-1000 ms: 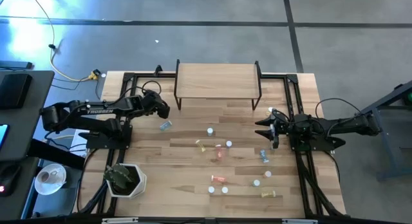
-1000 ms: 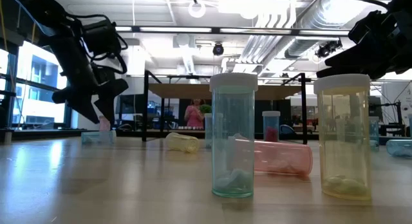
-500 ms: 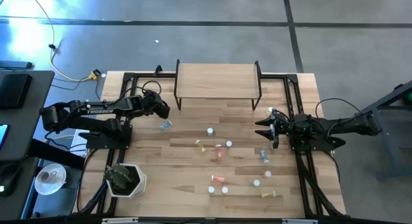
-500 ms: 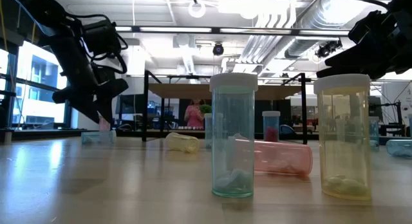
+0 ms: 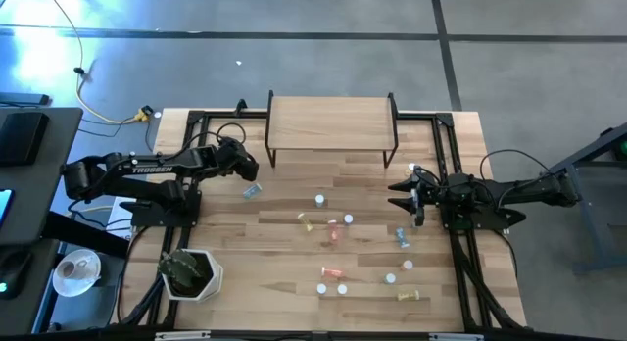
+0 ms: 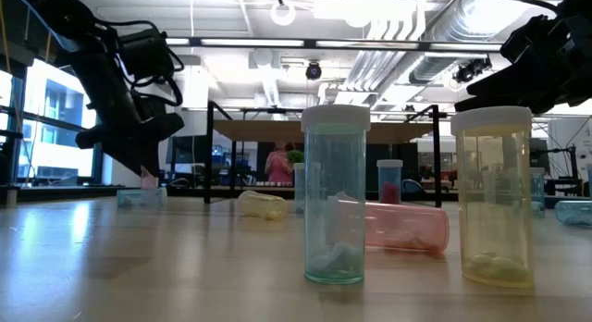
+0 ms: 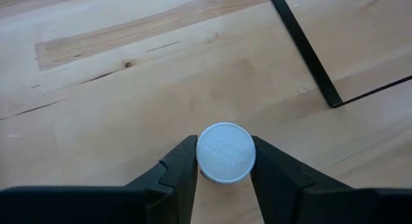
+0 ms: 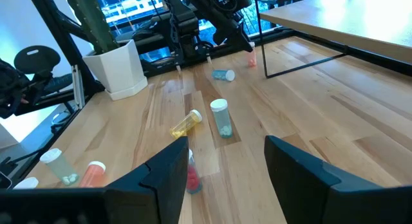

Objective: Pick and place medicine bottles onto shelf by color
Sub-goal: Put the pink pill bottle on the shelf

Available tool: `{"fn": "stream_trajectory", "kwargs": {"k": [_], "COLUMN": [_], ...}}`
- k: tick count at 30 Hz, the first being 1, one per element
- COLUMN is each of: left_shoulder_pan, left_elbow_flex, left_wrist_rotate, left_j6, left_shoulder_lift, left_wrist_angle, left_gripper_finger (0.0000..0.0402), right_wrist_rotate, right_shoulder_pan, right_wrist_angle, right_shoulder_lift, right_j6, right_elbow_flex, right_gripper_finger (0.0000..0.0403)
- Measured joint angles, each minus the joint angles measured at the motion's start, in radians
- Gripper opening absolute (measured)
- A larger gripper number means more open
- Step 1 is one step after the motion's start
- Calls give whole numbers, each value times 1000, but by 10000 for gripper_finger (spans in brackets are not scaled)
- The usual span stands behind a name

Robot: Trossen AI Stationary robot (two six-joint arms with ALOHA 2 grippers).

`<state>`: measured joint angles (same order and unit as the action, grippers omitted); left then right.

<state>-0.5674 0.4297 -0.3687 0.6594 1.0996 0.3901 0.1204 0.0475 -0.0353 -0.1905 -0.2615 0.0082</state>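
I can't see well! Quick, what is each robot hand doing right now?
Left gripper: closed on a bottle with a white cap.
Right gripper: open, holding nothing.

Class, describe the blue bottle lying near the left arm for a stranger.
Find the shelf at the table's far edge, then the left tool by its left legs. Beside it lies the blue bottle, on its side, apart from the mid-table cluster.

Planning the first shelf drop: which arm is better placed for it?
Left. The left gripper is closed on a white-capped bottle near the shelf, whose top is bare. The right gripper hangs open over the table, holding nothing.
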Motion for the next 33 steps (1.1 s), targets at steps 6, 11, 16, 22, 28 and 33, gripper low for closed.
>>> {"fn": "stream_trajectory", "kwargs": {"k": [6, 11, 16, 22, 28, 33], "left_shoulder_pan": [0, 0, -2, -27, -65, -88], "left_elbow_flex": [0, 14, 82, 202, 320, 432], "left_wrist_rotate": [0, 20, 9, -78, -109, -110], "left_j6": [0, -7, -62, -89, -151, -222], "left_shoulder_lift": [0, 0, 0, 0, 0, 0], "left_wrist_angle": [0, 8, 22, 124, 144, 139], "left_gripper_finger": [117, 116, 116, 116, 116, 115], "right_wrist_rotate": [0, 0, 0, 0, 0, 0], "right_shoulder_pan": [0, 0, 0, 0, 0, 0], "right_wrist_angle": [0, 0, 0, 0, 0, 0], "right_shoulder_lift": [0, 0, 0, 0, 0, 0], "right_j6": [0, 0, 0, 0, 0, 0], "right_elbow_flex": [0, 0, 0, 0, 0, 0], "right_gripper_finger": [195, 195, 195, 195, 195, 195]}}
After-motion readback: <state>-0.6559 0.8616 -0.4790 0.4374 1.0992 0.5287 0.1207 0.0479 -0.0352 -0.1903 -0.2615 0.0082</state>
